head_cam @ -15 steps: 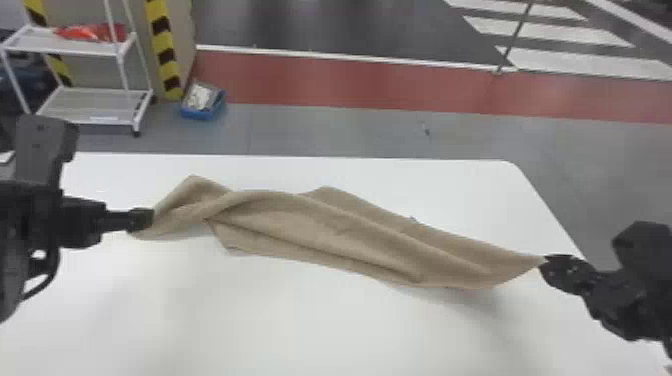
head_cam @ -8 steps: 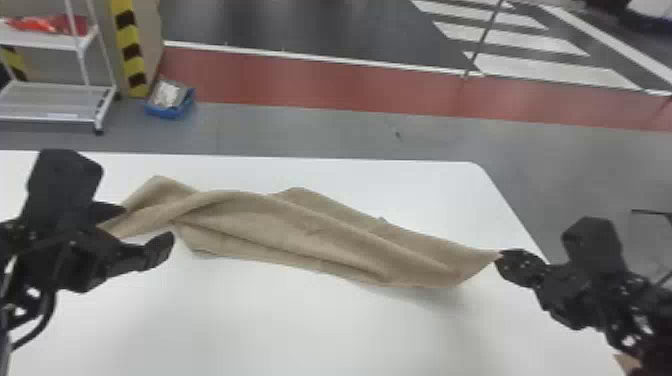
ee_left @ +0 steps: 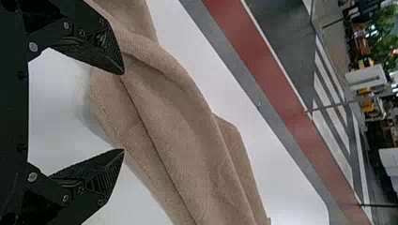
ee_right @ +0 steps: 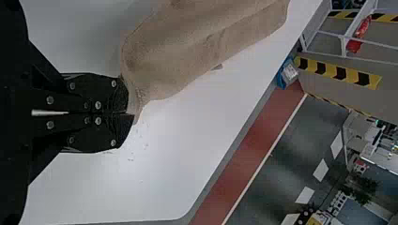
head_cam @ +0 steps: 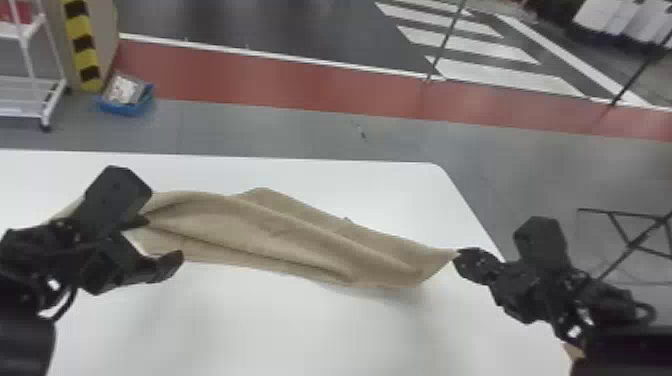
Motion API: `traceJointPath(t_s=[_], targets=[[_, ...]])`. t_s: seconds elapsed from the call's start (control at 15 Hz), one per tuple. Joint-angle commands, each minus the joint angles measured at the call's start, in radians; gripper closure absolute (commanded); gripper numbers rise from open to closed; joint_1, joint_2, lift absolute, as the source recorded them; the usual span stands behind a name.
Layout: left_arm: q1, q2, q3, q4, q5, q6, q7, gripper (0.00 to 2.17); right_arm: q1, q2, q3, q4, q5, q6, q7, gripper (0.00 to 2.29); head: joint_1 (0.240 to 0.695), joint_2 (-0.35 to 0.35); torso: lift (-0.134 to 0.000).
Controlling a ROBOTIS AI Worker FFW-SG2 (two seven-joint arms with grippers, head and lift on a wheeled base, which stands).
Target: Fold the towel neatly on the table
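Beige towel point(head_cam: 280, 230) is bordered near and far by white table point(head_cam: 280, 330), its right corner pinched by the right gripper point(head_cam: 459, 254). Left gripper point(head_cam: 164, 239) is spread at its left part; far left, a blue bin point(head_cam: 125, 108) is seen.

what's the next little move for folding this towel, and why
Probably bring the left gripper down to the near edge of the towel and close it there. Its fingers are open with nothing pinched between them, while the right gripper is shut on the towel's right end.
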Motion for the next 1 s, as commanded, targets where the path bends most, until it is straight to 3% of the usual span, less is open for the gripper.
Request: traceJointPath(t_s=[0.0,0.87,0.93], targets=[[-0.026,0.000,-0.002,0.038,-0.008,-0.002,-0.033,0.36,0.002,0.000,-0.003,0.002,0.000,-0.001,0.000,1.36,0.695,-0.350,-0.124],[-0.078,-0.012,-0.045,0.172,-0.054,-0.020,0.011,0.40,0.008,0.006,-0.006,-0.003,-0.002,0.002,-0.002,1.36,0.695,-0.350,-0.124],[-0.081,-0.015,-0.049,0.184,-0.056,-0.020,0.016,0.54,0.012,0.006,-0.008,-0.006,-0.002,0.002,-0.002,1.36,0.695,-0.350,-0.124]])
